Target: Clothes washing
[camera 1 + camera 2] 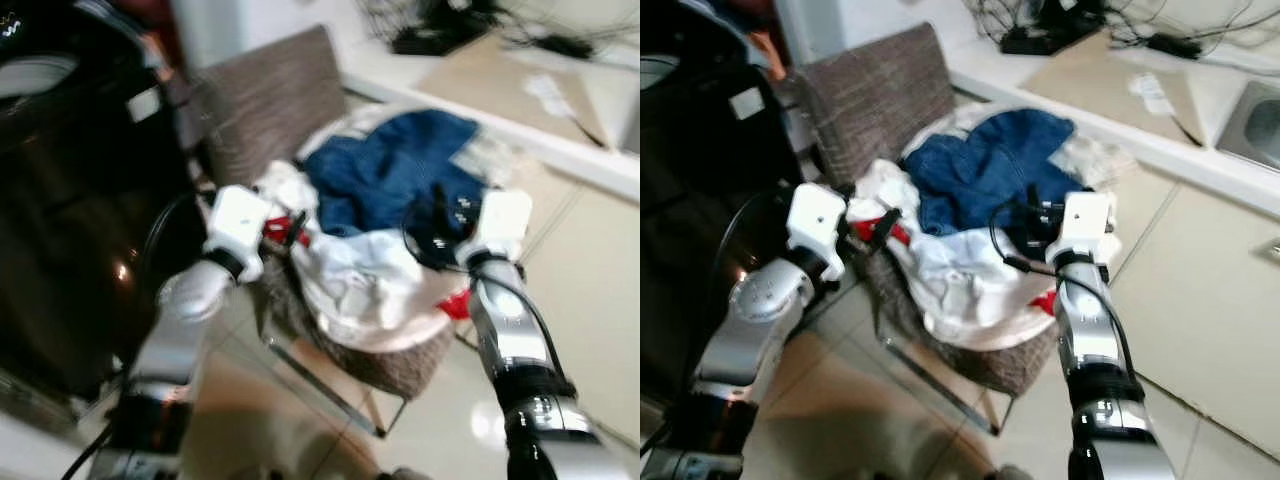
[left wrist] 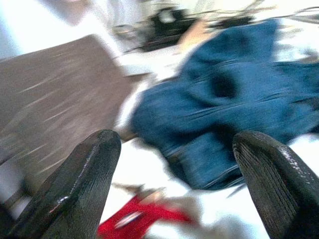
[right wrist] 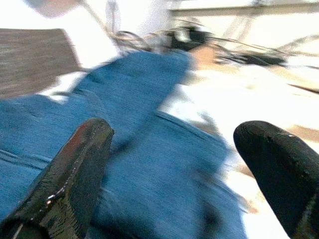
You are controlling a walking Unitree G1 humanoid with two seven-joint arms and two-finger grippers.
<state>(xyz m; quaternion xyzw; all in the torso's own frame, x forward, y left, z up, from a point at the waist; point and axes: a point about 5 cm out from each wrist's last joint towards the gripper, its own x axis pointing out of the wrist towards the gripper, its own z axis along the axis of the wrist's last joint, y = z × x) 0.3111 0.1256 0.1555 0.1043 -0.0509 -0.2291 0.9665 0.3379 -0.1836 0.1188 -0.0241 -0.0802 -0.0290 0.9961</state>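
A pile of clothes (image 1: 385,235) sits on a grey-brown chair (image 1: 270,110) in the middle of the head views, which are blurred. On top, toward the upper right of the pile, lies a blue denim garment (image 1: 395,170); below and left of it are white garments (image 1: 355,280), with a bit of red cloth (image 1: 285,228) at the left edge and another red scrap low on the right. A dark machine (image 1: 70,200) stands along the left side of the frame, and a pale counter (image 1: 500,75) with cables runs across the upper right. The left gripper (image 2: 174,164) is at the pile's left edge, its fingers (image 2: 75,184) spread wide and holding nothing, with the red cloth and denim ahead of them. The right gripper (image 3: 174,164) is at the pile's right side, just over the denim, fingers (image 3: 70,179) likewise wide apart and empty.
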